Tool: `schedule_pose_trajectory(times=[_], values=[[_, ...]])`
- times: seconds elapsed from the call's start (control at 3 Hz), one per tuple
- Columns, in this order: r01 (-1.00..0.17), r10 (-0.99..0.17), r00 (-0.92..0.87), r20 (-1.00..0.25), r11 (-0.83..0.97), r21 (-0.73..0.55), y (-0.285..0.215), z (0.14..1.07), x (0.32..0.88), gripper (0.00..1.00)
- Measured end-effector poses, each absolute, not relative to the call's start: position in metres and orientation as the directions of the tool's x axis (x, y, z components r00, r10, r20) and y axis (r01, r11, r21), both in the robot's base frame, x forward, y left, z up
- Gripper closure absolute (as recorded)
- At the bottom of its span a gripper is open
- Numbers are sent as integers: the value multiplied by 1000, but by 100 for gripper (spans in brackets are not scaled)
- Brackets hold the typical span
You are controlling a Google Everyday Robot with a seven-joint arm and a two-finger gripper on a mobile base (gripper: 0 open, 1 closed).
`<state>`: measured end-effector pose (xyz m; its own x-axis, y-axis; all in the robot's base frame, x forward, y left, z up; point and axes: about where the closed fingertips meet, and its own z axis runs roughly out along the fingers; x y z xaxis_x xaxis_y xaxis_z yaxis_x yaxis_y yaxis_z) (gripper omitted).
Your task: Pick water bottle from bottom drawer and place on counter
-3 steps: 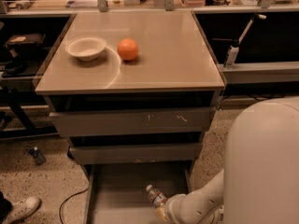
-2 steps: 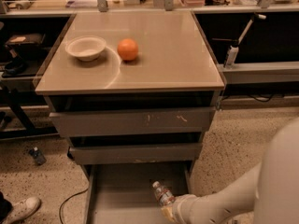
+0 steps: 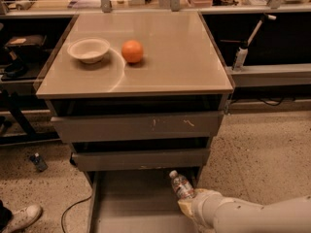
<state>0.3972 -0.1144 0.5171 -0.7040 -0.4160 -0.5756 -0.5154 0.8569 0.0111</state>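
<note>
A grey metal drawer cabinet is seen from above and in front. Its glossy beige counter (image 3: 170, 47) carries a white bowl (image 3: 89, 50) and, just beside it, an orange (image 3: 132, 51). Two shallower drawers (image 3: 138, 126) are pulled out slightly. The bottom drawer (image 3: 131, 203) is pulled out farthest, and its flat grey floor is exposed.

The water bottle (image 3: 181, 185) is found at the right side of the bottom drawer, near its right wall. It is tilted, with the white cap pointing up and to the left. Its lower end is gripped by the gripper (image 3: 190, 202), whose yellowish fingers (image 3: 185, 208) are closed around the base. The gripper sits directly below and right of the bottle, at the end of a white arm (image 3: 252, 216) that enters from the lower right corner.

Compared with a second earlier, the bottle has been carried rightward and higher in the drawer. The arm, which then filled much of the lower right, has been drawn lower in view.
</note>
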Motion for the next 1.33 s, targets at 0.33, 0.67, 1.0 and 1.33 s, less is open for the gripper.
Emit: schedule_pose_trajectory(times=[0.33,0.67,1.0,1.33], values=[[-517,-418,-684,-597,856,-7,-114,532,403,100],[-518,-419,-683,-599,856,-8,-114,533,403,100],[-519,-426,-662,-617,854,-33,-115,561,407,100],[-524,-454,-626,-634,847,-89,-124,605,405,100]])
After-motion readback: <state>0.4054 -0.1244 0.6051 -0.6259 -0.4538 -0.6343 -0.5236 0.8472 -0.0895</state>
